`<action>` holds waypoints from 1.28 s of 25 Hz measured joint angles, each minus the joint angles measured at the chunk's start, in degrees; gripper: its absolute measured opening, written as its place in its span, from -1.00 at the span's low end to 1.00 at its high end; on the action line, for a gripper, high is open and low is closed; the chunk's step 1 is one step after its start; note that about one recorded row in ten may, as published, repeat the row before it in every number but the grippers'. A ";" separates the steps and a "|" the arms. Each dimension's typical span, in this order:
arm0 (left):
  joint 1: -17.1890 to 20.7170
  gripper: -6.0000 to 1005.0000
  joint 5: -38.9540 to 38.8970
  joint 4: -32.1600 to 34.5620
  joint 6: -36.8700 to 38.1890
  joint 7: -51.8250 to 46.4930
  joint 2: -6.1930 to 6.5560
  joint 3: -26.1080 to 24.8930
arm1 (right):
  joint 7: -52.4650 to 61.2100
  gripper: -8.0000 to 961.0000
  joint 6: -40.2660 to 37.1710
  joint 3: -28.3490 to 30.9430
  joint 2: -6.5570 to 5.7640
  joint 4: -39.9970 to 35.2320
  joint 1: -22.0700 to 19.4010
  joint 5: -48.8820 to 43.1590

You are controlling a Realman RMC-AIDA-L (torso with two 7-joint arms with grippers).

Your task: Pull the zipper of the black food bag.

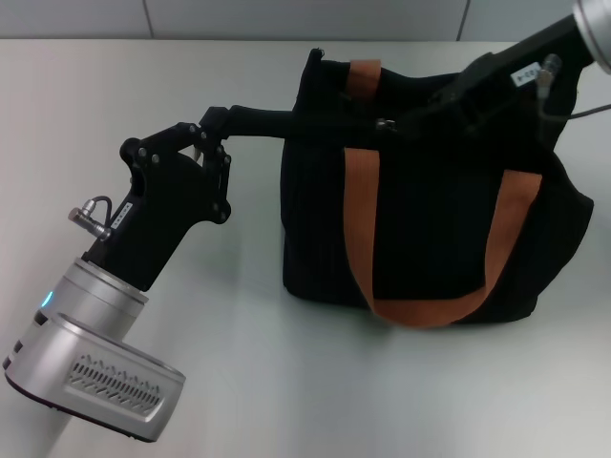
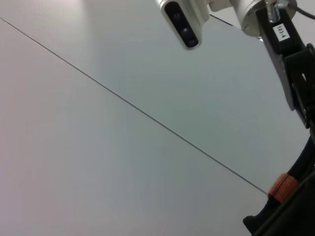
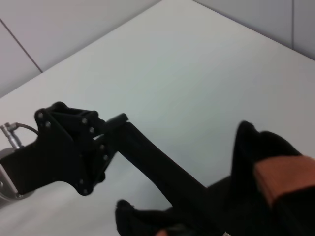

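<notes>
The black food bag (image 1: 430,210) lies on the white table with two orange-brown straps (image 1: 358,229) across it. My left gripper (image 1: 212,126) is shut on a black fabric strip (image 1: 263,121) that stretches out taut from the bag's top left end. My right gripper (image 1: 399,118) reaches in from the upper right, and its fingers come together at the small silver zipper (image 1: 385,124) on the bag's top edge. The right wrist view shows the left gripper (image 3: 114,124), the taut strip (image 3: 157,162) and the bag's corner (image 3: 256,152). The zipper does not show there.
The white table (image 1: 220,363) runs all around the bag. The left arm's silver wrist (image 1: 91,353) is at the front left. In the left wrist view the right arm (image 2: 290,54) and its wrist camera (image 2: 184,22) hang above a strap (image 2: 283,188).
</notes>
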 joint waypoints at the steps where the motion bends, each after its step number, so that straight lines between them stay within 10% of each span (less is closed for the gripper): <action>1: 0.01 -0.80 0.00 -0.01 0.00 0.00 0.00 0.00 | 0.06 -0.99 -0.22 0.31 -0.13 -0.43 -0.43 0.00; 18: 0.23 -0.79 -0.32 0.30 -0.04 -0.15 0.00 -0.46 | -1.46 -0.99 -5.30 16.39 -3.11 -2.59 -9.12 0.17; 32: 1.48 -0.78 0.64 0.20 0.18 -0.31 0.03 -0.04 | -9.87 -0.99 -7.68 28.42 -3.22 -1.95 -15.57 4.53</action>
